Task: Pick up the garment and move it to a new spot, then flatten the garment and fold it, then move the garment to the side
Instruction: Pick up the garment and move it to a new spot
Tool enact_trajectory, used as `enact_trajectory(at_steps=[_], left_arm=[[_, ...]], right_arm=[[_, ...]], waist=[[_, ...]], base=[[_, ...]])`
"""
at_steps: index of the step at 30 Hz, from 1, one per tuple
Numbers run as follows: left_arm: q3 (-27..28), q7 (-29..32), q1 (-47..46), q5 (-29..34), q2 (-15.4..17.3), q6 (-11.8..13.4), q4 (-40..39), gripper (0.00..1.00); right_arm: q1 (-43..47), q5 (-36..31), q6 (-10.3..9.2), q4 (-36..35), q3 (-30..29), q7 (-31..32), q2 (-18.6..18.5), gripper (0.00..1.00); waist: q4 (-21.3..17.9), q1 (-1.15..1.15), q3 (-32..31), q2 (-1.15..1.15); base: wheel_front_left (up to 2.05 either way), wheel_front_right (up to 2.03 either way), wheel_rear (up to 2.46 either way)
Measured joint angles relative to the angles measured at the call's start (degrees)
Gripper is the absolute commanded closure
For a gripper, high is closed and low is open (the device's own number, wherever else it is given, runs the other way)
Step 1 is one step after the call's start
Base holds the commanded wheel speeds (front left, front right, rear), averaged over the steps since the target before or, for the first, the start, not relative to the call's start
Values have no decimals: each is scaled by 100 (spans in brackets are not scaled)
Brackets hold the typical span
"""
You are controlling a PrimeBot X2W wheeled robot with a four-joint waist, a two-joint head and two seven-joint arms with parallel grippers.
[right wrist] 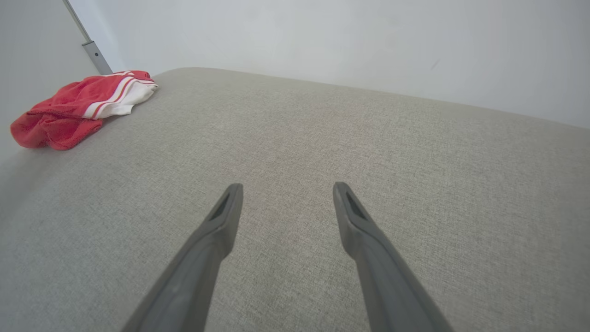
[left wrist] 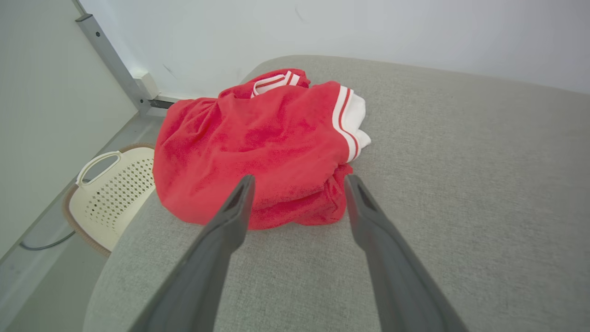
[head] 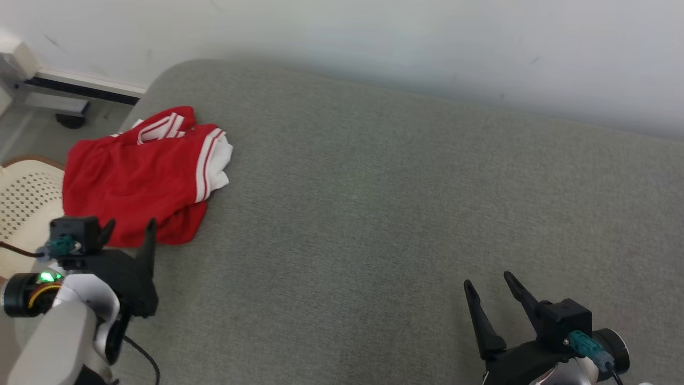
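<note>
A red garment with white-striped trim lies bunched at the left end of the grey upholstered surface. In the left wrist view the garment sits just beyond my fingertips. My left gripper hovers open at the garment's near edge, nothing between its fingers. My right gripper stands open over bare fabric at the lower right, far from the garment, which the right wrist view shows at its far left. The left gripper and right gripper both show spread fingers.
A cream perforated basket stands on the floor left of the surface, below its edge, seen again as the basket. A white wall runs behind. A metal frame leg stands at the wall corner.
</note>
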Motion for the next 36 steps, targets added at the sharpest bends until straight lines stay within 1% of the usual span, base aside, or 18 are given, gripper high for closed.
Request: enact_trajectory(at_steps=[2,6,10,13,16,18,21,22,23,24,28,31,36], left_arm=[[48,9,-210,-2,114,10,240,0],[181,85,-478,-53,177,279,702,0],[377,-11,-744,-182,157,513,1005,0],[516,31,-806,-332,122,721,1341,0],[669,223,-828,-455,115,1016,1696,0],[711,282,-900,-490,133,1110,1829,0],[751,328,-1015,-546,175,1167,1962,0],[743,333,-1030,-559,189,1170,1981,27],[725,307,-1033,-558,205,1154,1984,87],[716,282,-1037,-558,208,1146,1985,100],[704,163,-1041,-558,219,1096,1983,100],[681,5,-1042,-543,322,1098,1929,100],[599,-242,-1128,-394,494,1145,1621,100]], right_arm=[[5,-54,0,-151,7,81,-4,0],[10,-98,0,-455,15,216,-58,0],[15,-100,1,-684,-27,326,-171,0],[31,-102,0,-801,-57,360,-196,0],[38,-102,0,-877,-70,397,-189,0],[37,-102,0,-914,-94,403,-186,0],[30,-102,0,-934,-127,404,-177,0],[27,-102,0,-928,-131,404,-170,0],[23,-101,0,-917,-131,400,-165,0],[18,-98,0,-893,-126,393,-158,0],[8,-69,0,-803,-68,342,-112,0],[-14,8,0,-636,-13,240,-78,0],[-97,176,0,-318,35,31,-25,0]], waist=[[-154,0,140,0],[-451,0,415,0],[-691,0,717,0],[-856,0,909,0],[-1028,0,1045,0],[-1121,-1,1121,-1],[-1227,-1,1201,-1],[-1253,-1,1210,-1],[-1271,-1,1209,-1],[-1281,-1,1195,0],[-1294,-1,1105,0],[-1291,-1,953,-1],[-1306,-1,629,-1]], base=[[0,0,0],[0,0,0],[0,0,0],[0,0,0],[0,0,0],[0,0,0],[0,0,0],[0,0,0],[0,0,0],[0,0,0],[0,0,0],[0,0,0],[0,0,0]])
